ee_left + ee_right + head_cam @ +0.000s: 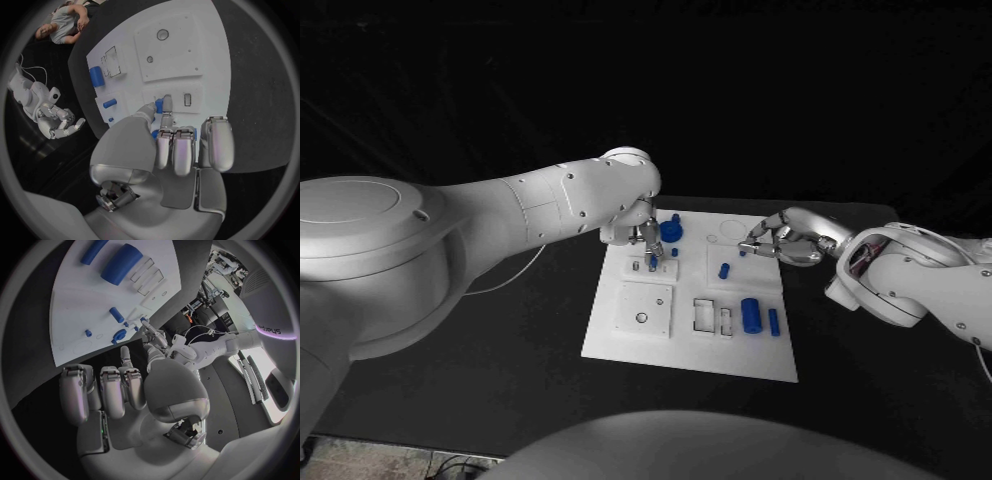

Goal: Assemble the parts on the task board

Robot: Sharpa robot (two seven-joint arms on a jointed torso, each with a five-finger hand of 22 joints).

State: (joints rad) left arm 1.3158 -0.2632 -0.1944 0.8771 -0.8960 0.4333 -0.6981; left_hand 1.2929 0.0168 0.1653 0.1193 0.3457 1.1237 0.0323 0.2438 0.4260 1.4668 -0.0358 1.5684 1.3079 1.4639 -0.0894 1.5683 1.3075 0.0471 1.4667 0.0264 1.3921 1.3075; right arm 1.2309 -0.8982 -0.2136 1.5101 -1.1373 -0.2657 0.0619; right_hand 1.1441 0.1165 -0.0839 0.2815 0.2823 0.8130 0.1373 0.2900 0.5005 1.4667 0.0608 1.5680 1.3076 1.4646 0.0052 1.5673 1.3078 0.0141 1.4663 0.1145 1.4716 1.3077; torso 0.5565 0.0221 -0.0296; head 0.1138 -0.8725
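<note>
fingers of left hand (642, 232) pinch small blue peg (159, 105) at far-left area of white task board (646, 345). right hand (783, 240): curled, holding nothing, at far-right edge. risk: peg tilts, jams or slips if misaligned with its hole.

On the task board (632, 335), two parts (751, 316) (773, 321) lie side by side.

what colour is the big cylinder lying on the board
Blue; the cylinder shows best in the head view, lying on the white board.
</note>
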